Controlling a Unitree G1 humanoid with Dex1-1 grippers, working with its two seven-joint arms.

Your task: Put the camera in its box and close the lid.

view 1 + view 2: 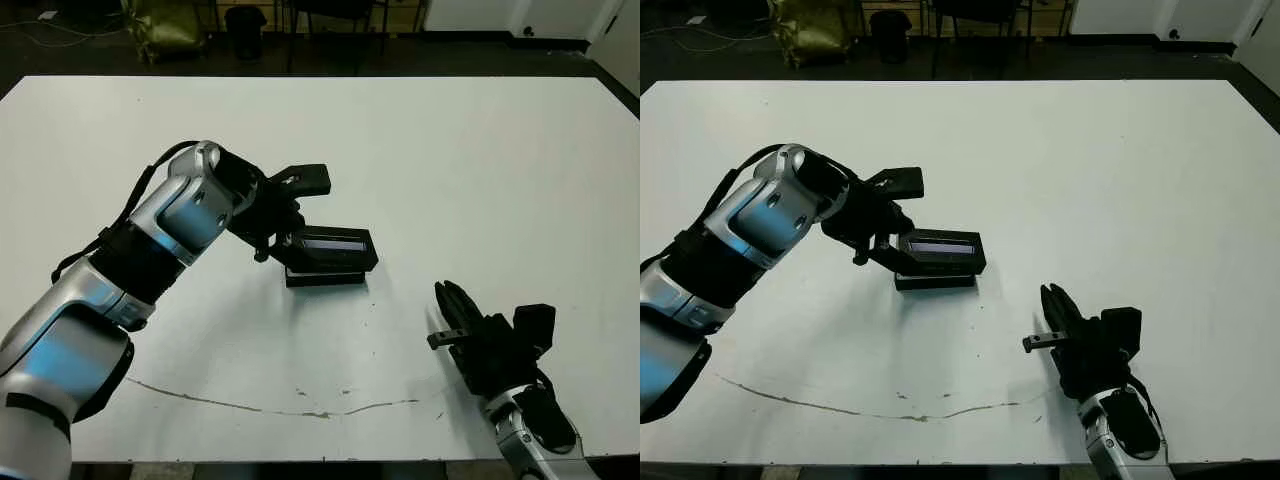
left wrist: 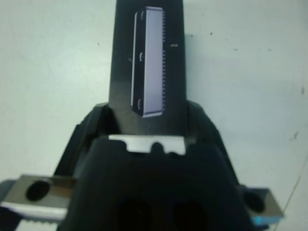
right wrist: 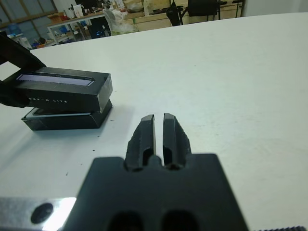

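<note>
The black lid [image 1: 335, 246], with its glossy grey strip, lies slightly askew over the black box [image 1: 325, 277] near the table's middle. My left gripper [image 1: 288, 225] is shut on the lid's left end, a finger on either side of it in the left wrist view, where the lid [image 2: 149, 62] stretches away. The right wrist view shows the lid [image 3: 62, 89] resting above the box [image 3: 62, 120], a little offset from it. The camera is hidden. My right gripper [image 1: 450, 298] is shut and empty near the front right, apart from the box.
A thin dark scratch line [image 1: 250, 405] runs across the white table near its front edge. Beyond the far edge are a yellow bag [image 1: 165, 25] and dark chair legs on the floor.
</note>
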